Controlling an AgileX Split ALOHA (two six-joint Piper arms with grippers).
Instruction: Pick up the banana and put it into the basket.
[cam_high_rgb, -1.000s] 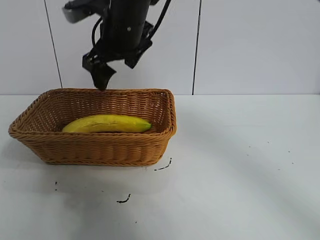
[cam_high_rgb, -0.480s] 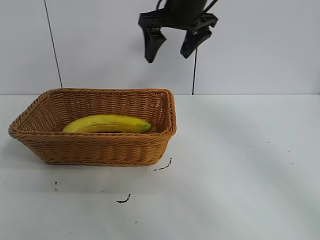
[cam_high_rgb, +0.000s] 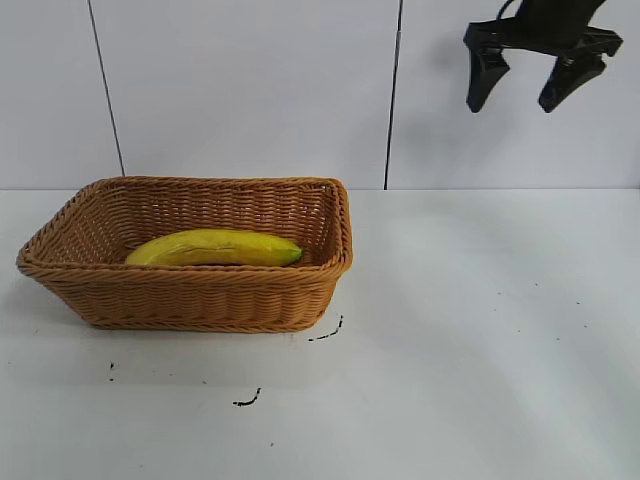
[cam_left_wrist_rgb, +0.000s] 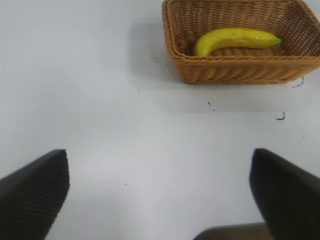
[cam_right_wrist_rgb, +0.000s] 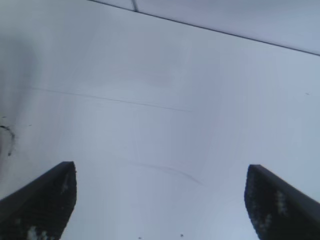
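Exterior view, table front: the white table (cam_high_rgb: 470, 380) carries a few small black marks (cam_high_rgb: 248, 400) nearest the camera, one just beside the basket's near right corner.
Basket: the tan woven basket (cam_high_rgb: 200, 300) sits on the left half of the table, its long side facing the camera and its braided rim level.
Banana: the yellow banana (cam_high_rgb: 215, 247) lies inside the basket on its floor, lengthwise, with the greenish tip toward the basket's right wall and the curved back upward.
Right gripper: the right gripper (cam_high_rgb: 527, 85) hangs high at the upper right, in front of the white wall panels (cam_high_rgb: 250, 90), well apart from the basket and off to its right; its two dark fingers are spread wide, pointing down, with nothing between them.
Left wrist view, left gripper: the left gripper (cam_left_wrist_rgb: 160, 190) hangs high over bare table, well apart from the basket (cam_left_wrist_rgb: 240, 75); its two dark fingers (cam_left_wrist_rgb: 35, 192) stand far apart at the frame's edges and hold nothing.
Left wrist view, farther off: the banana (cam_left_wrist_rgb: 235, 40) shows lying in the basket, clear of the rim.
Right wrist view: the right gripper (cam_right_wrist_rgb: 160, 200) looks down on bare white table (cam_right_wrist_rgb: 160, 100), fingers (cam_right_wrist_rgb: 40, 202) spread and empty, with a dark seam line (cam_right_wrist_rgb: 225, 34) at the far table edge.
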